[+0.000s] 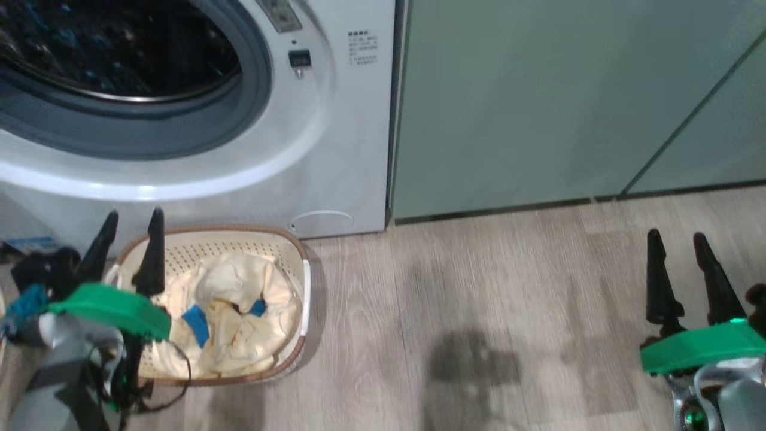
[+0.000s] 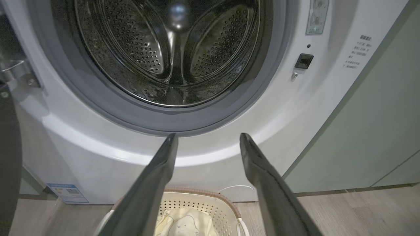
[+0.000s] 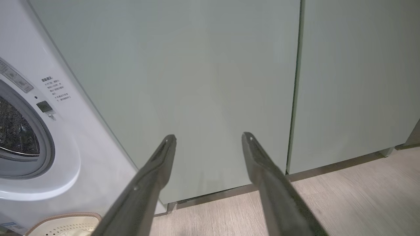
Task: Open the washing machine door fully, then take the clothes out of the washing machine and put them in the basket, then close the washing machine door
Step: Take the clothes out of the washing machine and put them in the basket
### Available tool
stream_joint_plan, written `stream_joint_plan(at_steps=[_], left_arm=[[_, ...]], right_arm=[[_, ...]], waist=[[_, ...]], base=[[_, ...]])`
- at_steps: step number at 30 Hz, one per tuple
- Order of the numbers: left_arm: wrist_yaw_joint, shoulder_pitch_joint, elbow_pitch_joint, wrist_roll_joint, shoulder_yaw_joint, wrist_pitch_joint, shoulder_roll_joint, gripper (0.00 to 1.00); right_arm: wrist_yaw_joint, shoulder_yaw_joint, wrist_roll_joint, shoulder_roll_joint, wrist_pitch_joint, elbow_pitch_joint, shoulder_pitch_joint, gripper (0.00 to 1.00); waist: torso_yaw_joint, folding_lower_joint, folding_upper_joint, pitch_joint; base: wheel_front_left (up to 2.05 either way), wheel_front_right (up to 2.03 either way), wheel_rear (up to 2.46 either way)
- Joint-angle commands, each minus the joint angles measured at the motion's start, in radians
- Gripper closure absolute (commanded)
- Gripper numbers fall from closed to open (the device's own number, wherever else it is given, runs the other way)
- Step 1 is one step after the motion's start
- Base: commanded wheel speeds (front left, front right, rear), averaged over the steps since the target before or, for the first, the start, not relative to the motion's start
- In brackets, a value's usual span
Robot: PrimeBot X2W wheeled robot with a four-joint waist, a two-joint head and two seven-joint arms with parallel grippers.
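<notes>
Left pincer [image 1: 134, 214], fingers spread and holding nothing, hangs over the basket [image 1: 303, 263] at lower left. The clothes [image 1: 233, 311] lie heaped inside it, below the washing machine [image 1: 335, 149]. Right pincer [image 1: 677, 235], likewise spread, sits at lower right.

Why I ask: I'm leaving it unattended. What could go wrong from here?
1. The door is still open, at left; the left gripper, open before the drum, may lie in its swing when it closes.
2. A cable loop from the left arm hangs over the basket and clothes and could snag them.
</notes>
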Motion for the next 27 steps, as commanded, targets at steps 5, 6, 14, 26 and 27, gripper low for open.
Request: stream_joint_plan(at_steps=[5, 6, 14, 26, 27], left_arm=[[-0.016, 0.078, -0.071, 0.03, 0.117, -0.008, -0.012, 0.0], [-0.018, 0.086, -0.07, 0.03, 0.125, -0.008, -0.017, 0.0], [-0.033, 0.124, -0.065, 0.037, 0.15, -0.008, -0.052, 0.0], [-0.046, 0.174, -0.049, 0.056, 0.172, -0.008, -0.084, 0.0], [-0.047, 0.175, -0.046, 0.054, 0.176, -0.008, -0.082, 0.0]], right_arm=[[0.001, 0.007, -0.009, -0.015, -0.006, -0.029, 0.035, 0.0], [0.001, 0.008, -0.01, -0.016, -0.006, -0.03, 0.04, 0.0], [0.001, 0.019, -0.013, -0.03, -0.006, -0.026, 0.066, 0.0], [0.001, 0.037, -0.014, -0.041, -0.006, -0.029, 0.084, 0.0], [0.001, 0.038, -0.014, -0.042, -0.006, -0.029, 0.086, 0.0]], waist=[[0.02, 0.0002, -0.0001, -0.081], [0.023, 0.0002, -0.0001, -0.088], [0.045, 0.0002, -0.0001, -0.136], [0.067, 0.0002, -0.0001, -0.189], [0.069, 0.0002, -0.0001, -0.192]], base=[[0.0, 0.0, 0.0], [0.0, 0.0, 0.0], [0.0, 0.0, 0.0], [0.0, 0.0, 0.0], [0.0, 0.0, 0.0]])
